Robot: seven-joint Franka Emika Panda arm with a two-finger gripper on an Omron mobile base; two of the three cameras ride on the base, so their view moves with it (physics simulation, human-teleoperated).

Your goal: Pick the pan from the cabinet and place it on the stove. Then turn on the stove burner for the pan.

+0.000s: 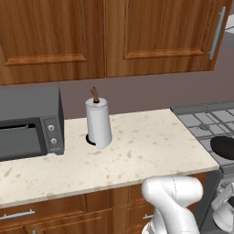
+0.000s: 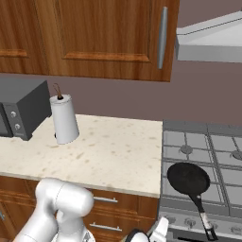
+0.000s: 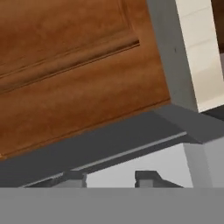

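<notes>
The black pan (image 2: 188, 178) sits on the front left burner of the grey stove (image 2: 189, 142), its long handle pointing out over the front edge. It also shows at the right edge as the pan (image 1: 224, 146) on the stove (image 1: 201, 119). The cabinet (image 2: 94, 33) above the counter has both doors shut, as does the cabinet (image 1: 105, 36). My arm reaches down low in front of the stove's knob row (image 2: 188, 221). My gripper (image 3: 109, 180) faces a wooden panel and grey stove trim at close range, fingertips apart with nothing between them.
A paper towel roll (image 1: 98, 122) stands on the speckled counter (image 1: 137, 155), with a dark toaster oven (image 1: 29, 123) to its left. A grey range hood (image 2: 212, 42) hangs over the stove. Low drawer fronts (image 2: 108, 208) run under the counter.
</notes>
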